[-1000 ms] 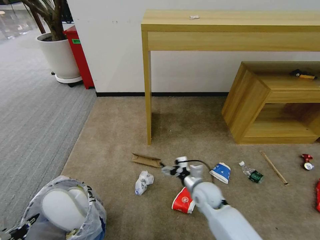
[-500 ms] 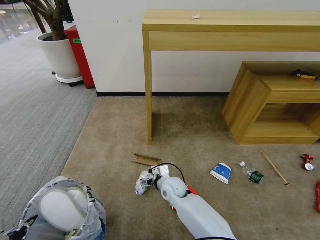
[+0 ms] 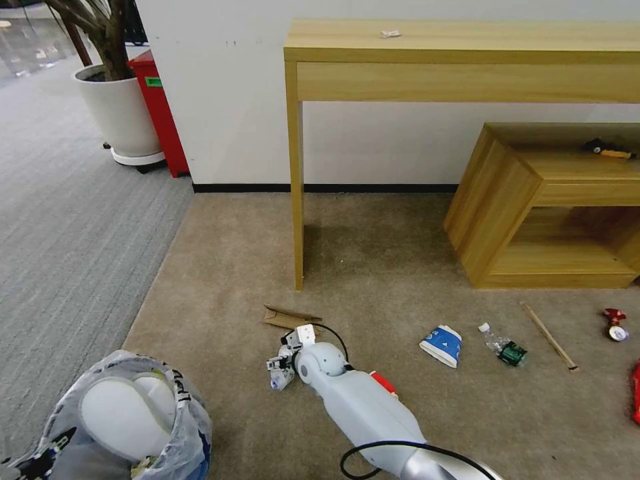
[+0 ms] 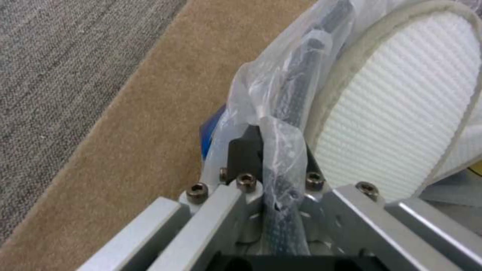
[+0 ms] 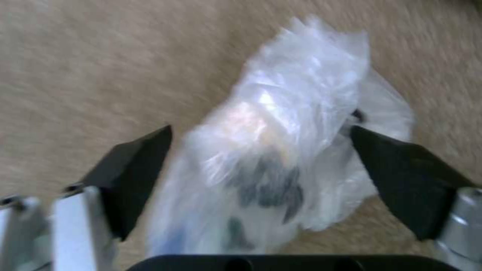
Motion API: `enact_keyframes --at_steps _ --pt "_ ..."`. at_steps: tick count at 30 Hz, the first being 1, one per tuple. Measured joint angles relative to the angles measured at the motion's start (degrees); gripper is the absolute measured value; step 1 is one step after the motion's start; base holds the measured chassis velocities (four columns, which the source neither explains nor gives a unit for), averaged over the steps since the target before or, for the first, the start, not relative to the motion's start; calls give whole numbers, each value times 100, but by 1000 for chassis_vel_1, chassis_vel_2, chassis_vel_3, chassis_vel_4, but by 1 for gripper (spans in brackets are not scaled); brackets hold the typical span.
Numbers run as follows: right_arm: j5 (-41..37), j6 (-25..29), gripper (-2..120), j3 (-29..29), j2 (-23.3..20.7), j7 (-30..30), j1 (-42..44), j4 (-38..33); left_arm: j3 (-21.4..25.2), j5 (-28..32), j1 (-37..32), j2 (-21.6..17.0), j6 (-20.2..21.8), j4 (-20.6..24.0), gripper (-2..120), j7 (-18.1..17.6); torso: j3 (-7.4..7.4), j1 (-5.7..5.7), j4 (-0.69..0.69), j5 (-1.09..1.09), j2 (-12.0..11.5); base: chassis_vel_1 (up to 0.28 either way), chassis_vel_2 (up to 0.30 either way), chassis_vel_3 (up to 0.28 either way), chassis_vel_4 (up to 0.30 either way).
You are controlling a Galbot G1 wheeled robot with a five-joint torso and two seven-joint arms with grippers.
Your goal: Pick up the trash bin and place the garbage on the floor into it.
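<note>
On the beige floor [image 3: 220,267], lower centre, the right hand [image 5: 261,180] straddles the crumpled plastic bag, fingers spread either side; the left hand [image 4: 271,188] clamps the trash bin [image 3: 180,427] rim.

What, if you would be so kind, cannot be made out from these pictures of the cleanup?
- Red-white cup: mostly hidden behind the right arm, head view.
- Crumpled plastic bag: blurred between the open right gripper; contact unclear.
- Trash bin: cut off by the head view's edge.
- Left gripper, shut on the bin's rim; liner covers its fingertips.
</note>
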State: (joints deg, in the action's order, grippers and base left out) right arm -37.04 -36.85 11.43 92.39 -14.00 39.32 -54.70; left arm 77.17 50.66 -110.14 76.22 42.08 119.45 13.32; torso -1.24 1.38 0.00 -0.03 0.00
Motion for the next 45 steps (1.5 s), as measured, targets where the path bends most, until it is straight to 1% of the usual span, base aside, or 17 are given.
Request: enact_keyframes --at_steps 4,5,7,9,11,13,14,17,18,21,23,24,30,35,38,43,45 --pt "64 42 80 -59 1 63 -40 184 -19 1 18 -19 2 -4 0 -12 0 0 -2 0 0 0 0 0 0" --pt "177 104 68 -133 -1 159 -72 355 -38 3 38 -41 3 -13 0 -25 0 0 -2 0 0 0 0 0 0" --pt "198 119 67 -148 -1 178 -74 381 -42 3 42 -46 3 -17 0 -27 0 0 -1 0 0 0 0 0 0" --pt "322 293 54 -194 -7 250 -59 422 -60 6 59 -86 7 -41 0 -29 1 0 -1 0 0 0 0 0 0" --pt "387 371 51 -203 -10 283 -41 420 -71 7 70 -105 7 -54 0 -29 1 0 -1 0 0 0 0 0 0" --pt "439 459 40 -214 -13 325 -20 391 -95 7 100 -129 8 -85 0 -33 1 0 -1 0 0 0 0 0 0" --pt "439 459 40 -214 -13 325 -20 391 -95 7 100 -129 8 -85 0 -33 1 0 -1 0 0 0 0 0 0" --pt "600 641 25 -253 -18 381 24 268 -126 8 140 -164 8 -103 0 -54 0 0 -1 0 0 0 0 0 0" --pt "600 641 25 -253 -18 381 24 268 -126 8 140 -164 8 -103 0 -54 0 0 -1 0 0 0 0 0 0" --pt "861 823 11 -310 -20 492 70 -115 -159 21 179 -220 8 -110 0 -103 0 0 0 0 0 0 0 0 0" --pt "885 843 8 -321 -20 506 74 -211 -168 26 190 -230 8 -111 0 -117 0 0 0 0 0 0 0 0 0" --pt "903 897 3 -357 -32 544 74 -513 -206 37 234 -262 8 -111 0 -160 0 0 0 1 0 0 0 0 0" --pt "893 1089 0 -452 -555 960 11 -1822 -353 77 415 -400 9 -87 0 -354 0 1 -2 1 0 0 0 0 0" --pt "793 1222 0 -446 -816 1269 -99 -2511 -481 77 559 -562 9 -87 0 -484 1 0 -1 0 0 0 0 0 0" --pt "643 1356 0 -230 -1070 1784 -314 -3161 -684 88 757 -865 9 -96 0 -643 0 0 -1 1 0 0 0 0 0" --pt "476 1365 0 40 -1208 2216 -528 -3684 -968 218 975 -1119 8 -89 0 -892 0 0 0 1 0 0 0 0 0" --pt "388 1364 0 232 -1252 2480 -681 -3949 -1228 367 1123 -1302 9 -58 0 -1105 0 0 0 0 0 0 0 0 0"
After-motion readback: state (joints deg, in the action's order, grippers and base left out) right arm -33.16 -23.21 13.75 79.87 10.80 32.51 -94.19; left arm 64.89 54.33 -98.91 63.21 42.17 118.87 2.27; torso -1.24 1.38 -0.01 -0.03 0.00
